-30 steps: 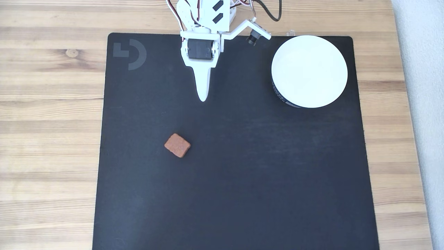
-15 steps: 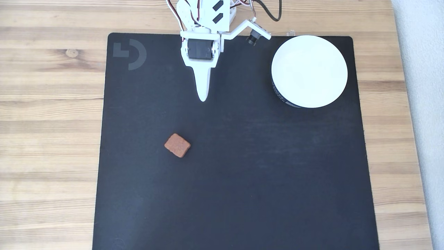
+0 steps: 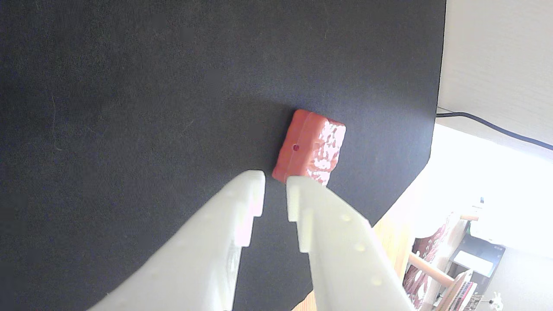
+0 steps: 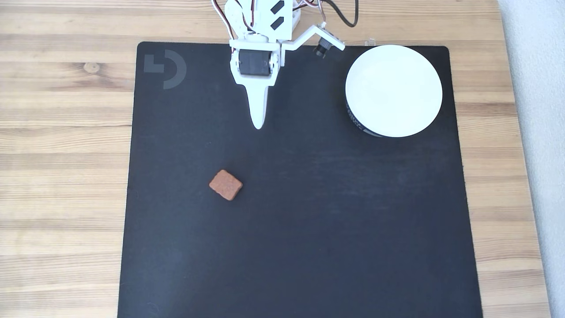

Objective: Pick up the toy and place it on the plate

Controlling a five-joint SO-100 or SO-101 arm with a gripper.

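In the wrist view, your gripper [image 3: 275,183] had its jaws nearly together, holding nothing, the toy [image 3: 312,147] just beyond. In the fixed view, the toy [image 4: 225,185] lay on the black mat [image 4: 309,221], well apart from the plate [image 4: 393,90].

The mat [image 4: 309,221] looks like matt black cloth with a fine weave, faintly scuffed. Under it the table [image 4: 62,132] is pale wood with clear grain and a knot on the left. The toy [image 3: 313,147] is reddish-brown, seemingly moulded plastic: its side is smooth, its top pebbled and slightly shiny. The plate [image 4: 393,90], far right in the fixed view, is smooth, glossy white. The gripper [image 3: 275,192] is white matt plastic with small dimples.
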